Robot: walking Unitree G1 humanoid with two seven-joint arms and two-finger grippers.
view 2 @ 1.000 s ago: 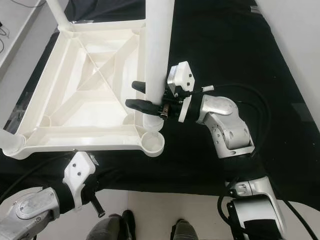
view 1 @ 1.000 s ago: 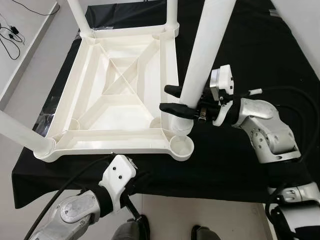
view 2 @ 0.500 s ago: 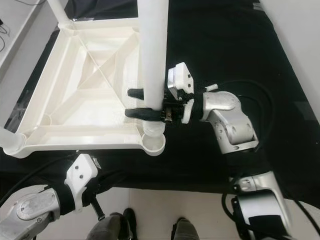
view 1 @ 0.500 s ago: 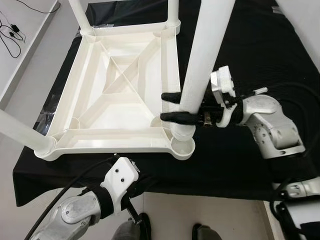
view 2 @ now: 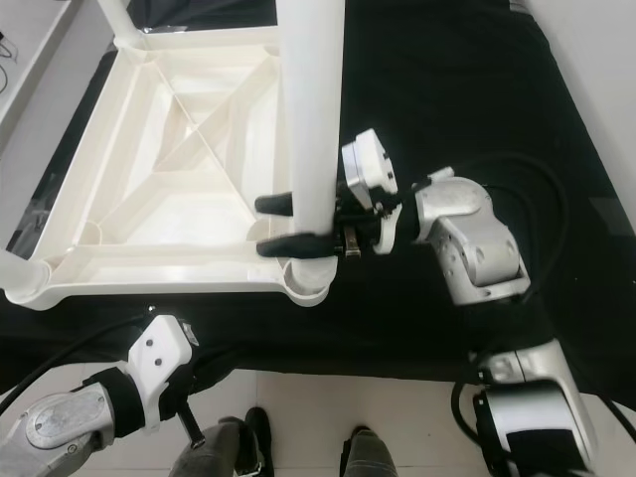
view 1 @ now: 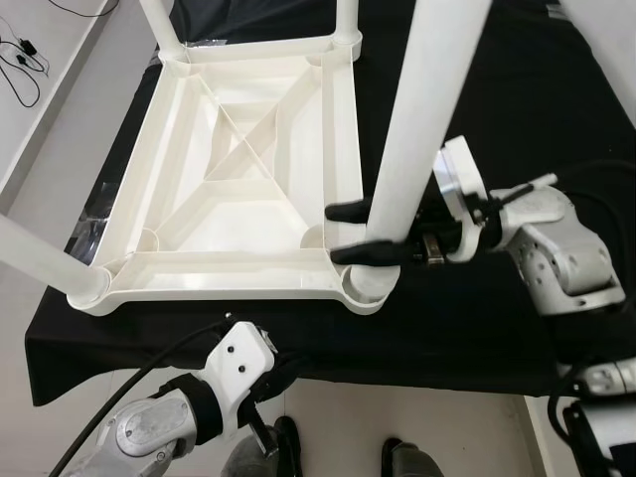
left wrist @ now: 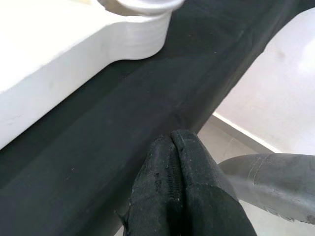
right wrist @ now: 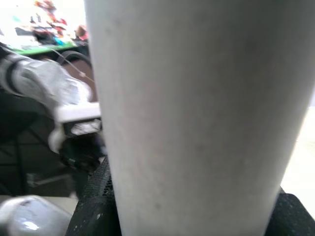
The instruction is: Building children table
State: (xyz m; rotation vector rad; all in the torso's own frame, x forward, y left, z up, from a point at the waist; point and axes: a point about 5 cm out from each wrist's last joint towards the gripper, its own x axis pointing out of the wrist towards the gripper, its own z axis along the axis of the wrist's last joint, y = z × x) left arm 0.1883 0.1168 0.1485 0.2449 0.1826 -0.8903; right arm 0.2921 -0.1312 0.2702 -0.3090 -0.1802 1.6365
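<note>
Right gripper is clamped on the white leg, low down, just above the near-right corner socket of the upturned table top. The leg's foot sits at the socket; whether it is fully seated is hidden, and its upper end is cut off by the frame. The top lies on the black cloth; other legs are cropped too. Left gripper is pressed shut on nothing, above the cloth's near edge.
</note>
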